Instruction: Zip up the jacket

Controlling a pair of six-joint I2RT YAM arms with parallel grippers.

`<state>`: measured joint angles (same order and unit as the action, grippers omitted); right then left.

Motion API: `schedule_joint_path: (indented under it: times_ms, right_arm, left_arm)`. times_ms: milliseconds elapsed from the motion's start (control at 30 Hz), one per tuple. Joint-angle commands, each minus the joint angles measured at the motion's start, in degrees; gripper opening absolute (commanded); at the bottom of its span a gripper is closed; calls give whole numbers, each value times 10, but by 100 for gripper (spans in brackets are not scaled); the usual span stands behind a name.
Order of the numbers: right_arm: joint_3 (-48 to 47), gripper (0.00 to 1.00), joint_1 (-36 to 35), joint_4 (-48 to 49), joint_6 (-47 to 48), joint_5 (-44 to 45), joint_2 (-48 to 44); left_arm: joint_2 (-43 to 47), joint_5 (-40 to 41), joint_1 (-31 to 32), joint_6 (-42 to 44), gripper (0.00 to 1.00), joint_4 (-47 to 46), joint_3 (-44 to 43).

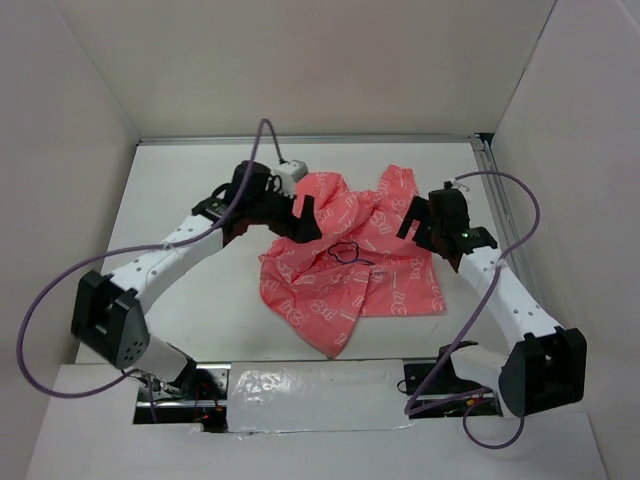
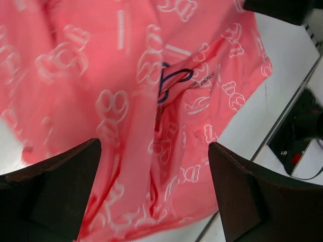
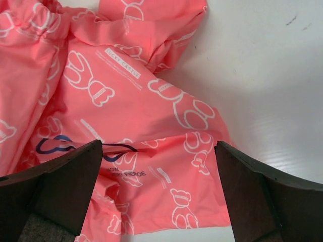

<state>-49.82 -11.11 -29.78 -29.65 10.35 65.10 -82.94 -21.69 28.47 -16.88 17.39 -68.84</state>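
Observation:
The coral-pink jacket [image 1: 345,255] with white printed bears lies crumpled on the white table, its dark chest emblem [image 1: 347,251] near the middle. My left gripper [image 1: 305,222] is open at the jacket's upper left edge, its jaws wide apart over folded cloth [image 2: 151,151]. My right gripper [image 1: 412,222] is open at the jacket's upper right edge, above a flat panel [image 3: 166,166] beside the emblem [image 3: 55,143]. Neither gripper holds anything. No zipper slider shows.
White walls enclose the table [image 1: 190,200] at the back and both sides. A metal rail [image 1: 490,190] runs along the right edge. A taped strip [image 1: 310,395] and purple cables [image 1: 60,290] lie by the arm bases at the near edge.

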Motion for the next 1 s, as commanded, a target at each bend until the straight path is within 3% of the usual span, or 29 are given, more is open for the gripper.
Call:
schedule_joint_path:
  times_ms: [0, 200, 267, 300, 367, 400, 433, 467, 533, 733, 867, 933, 967]
  right_arm:
    - [-33, 100, -5, 45, 46, -15, 53]
    - [-65, 98, -5, 56, 62, -9, 159]
    - [-58, 87, -7, 68, 55, -3, 179]
    - [-48, 75, -8, 73, 51, -5, 179]
    - [-36, 59, -6, 91, 44, -5, 172]
    - [-32, 32, -6, 96, 46, -8, 166]
    - [-33, 8, -6, 93, 47, -6, 159]
    - [-38, 0, -7, 88, 43, 1, 137]
    - [-42, 0, -8, 89, 48, 11, 107]
    - [-54, 0, -8, 69, 53, 15, -47]
    - [-121, 0, -16, 28, 55, 6, -158]
    - [-149, 0, -24, 12, 51, 14, -208]
    - [-181, 0, -24, 7, 44, 40, -222]
  left_arm:
    - [-77, -64, 31, 111, 99, -28, -66]
    - [-251, -25, 62, 129, 98, 47, -175]
    - [-274, -23, 66, 128, 86, 49, -176]
    - [-278, -20, 68, 123, 59, 48, -176]
    - [-288, 4, 68, 100, 17, 51, -183]
    - [-294, 23, 65, 87, 0, 61, -189]
    - [-294, 53, 63, 76, 0, 65, -201]
    - [-282, 61, 59, 63, 0, 70, -206]
    - [-251, 75, 41, 39, 0, 60, -202]
    - [-24, 3, -21, -41, 0, -47, -101]
    - [121, -40, -50, -103, 0, -63, -90]
    - [160, -8, -62, -139, 0, -53, -103]
    - [193, 48, -68, -153, 0, -30, -119]
